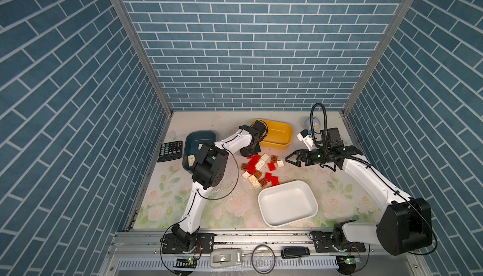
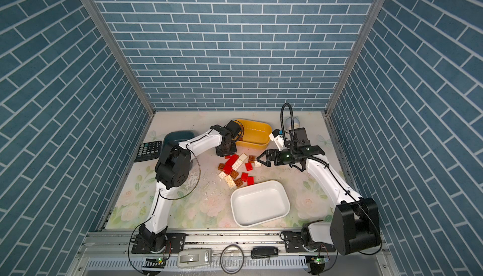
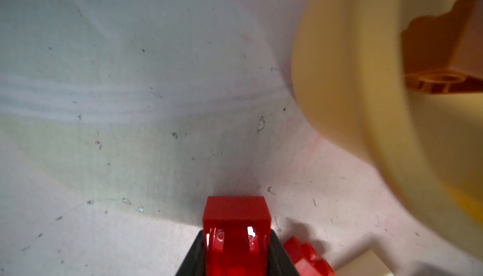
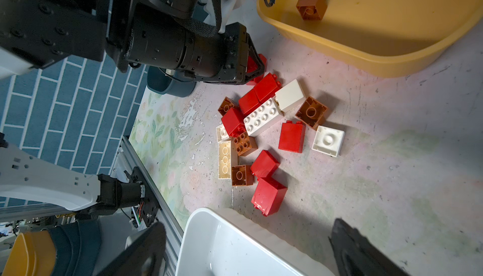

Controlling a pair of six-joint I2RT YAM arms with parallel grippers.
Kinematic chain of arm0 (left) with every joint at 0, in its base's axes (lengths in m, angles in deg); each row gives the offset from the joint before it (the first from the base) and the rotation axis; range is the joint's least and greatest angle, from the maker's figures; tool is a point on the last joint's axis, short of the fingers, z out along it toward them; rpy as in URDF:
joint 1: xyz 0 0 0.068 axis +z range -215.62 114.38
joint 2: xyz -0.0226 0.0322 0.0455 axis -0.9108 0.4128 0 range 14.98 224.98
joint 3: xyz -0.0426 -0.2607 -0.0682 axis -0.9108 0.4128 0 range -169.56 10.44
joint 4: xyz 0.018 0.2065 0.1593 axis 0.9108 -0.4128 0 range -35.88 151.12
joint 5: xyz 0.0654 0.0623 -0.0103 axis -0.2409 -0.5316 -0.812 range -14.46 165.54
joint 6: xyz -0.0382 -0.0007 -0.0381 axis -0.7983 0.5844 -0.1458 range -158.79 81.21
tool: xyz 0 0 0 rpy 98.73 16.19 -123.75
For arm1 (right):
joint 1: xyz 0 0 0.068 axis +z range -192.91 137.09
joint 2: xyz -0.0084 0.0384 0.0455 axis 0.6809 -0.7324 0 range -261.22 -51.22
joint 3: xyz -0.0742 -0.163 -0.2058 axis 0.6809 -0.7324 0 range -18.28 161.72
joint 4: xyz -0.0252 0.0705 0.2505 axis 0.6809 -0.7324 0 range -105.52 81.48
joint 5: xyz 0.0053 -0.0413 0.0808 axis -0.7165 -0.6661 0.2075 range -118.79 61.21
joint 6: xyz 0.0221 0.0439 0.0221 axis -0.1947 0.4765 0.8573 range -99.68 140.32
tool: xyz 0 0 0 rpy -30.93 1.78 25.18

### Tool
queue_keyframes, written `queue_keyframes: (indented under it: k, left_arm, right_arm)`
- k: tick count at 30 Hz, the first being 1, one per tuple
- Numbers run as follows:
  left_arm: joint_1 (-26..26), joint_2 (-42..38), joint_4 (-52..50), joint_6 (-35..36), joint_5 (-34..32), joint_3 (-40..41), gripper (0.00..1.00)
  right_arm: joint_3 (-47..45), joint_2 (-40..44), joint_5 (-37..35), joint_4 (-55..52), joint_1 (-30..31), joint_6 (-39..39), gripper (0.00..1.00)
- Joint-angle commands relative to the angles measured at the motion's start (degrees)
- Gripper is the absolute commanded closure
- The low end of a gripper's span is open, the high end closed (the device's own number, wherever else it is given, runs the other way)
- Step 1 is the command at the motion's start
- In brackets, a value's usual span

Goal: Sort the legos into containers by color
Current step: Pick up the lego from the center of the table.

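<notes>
Left gripper (image 3: pixel 236 259) is clamped on a red lego (image 3: pixel 236 214), held low over the mat (image 1: pixel 326 183) at the far edge of the pile (image 1: pixel 261 169). Just beside it, to its right and farther back, sits the yellow tub (image 1: pixel 286 131), which holds one brown lego (image 4: pixel 311 4). On the near side of the gripper the loose pile spreads out: red, brown and cream legos, many touching. Right gripper (image 1: pixel 291 161) hovers at the pile's right edge with jaws wide apart and empty, near a lone white lego (image 1: pixel 280 163). Past the pile, toward the robot's base, lies the white tub (image 1: pixel 287 204), empty, its long axis running roughly left to right.

Brown sits in yellow and cream legos (image 1: pixel 191 159) sit in the teal tub (image 1: pixel 201 136), so red likely belongs in white. That tub lies across the pile from the left gripper, nearer the base and to the right, so the carry should pass over the pile and clear the right gripper, which is nearer that tub. A calculator (image 1: pixel 171 151) lies left of the teal tub, well out of the way.
</notes>
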Motion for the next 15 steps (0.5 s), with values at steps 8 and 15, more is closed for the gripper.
queue_keyframes:
  k: [8, 15]
  left_arm:
    - [0.0, -8.3, -6.6, 6.8, 0.2, 0.9, 0.68]
    - [-4.2, -19.8, -10.0, 10.0, 6.0, 5.3, 0.68]
  right_arm:
    - [0.6, -0.1, 0.9, -1.5, -0.5, -2.2, 0.01]
    - [0.2, 0.5, 1.0, -2.4, -1.8, -2.9, 0.01]
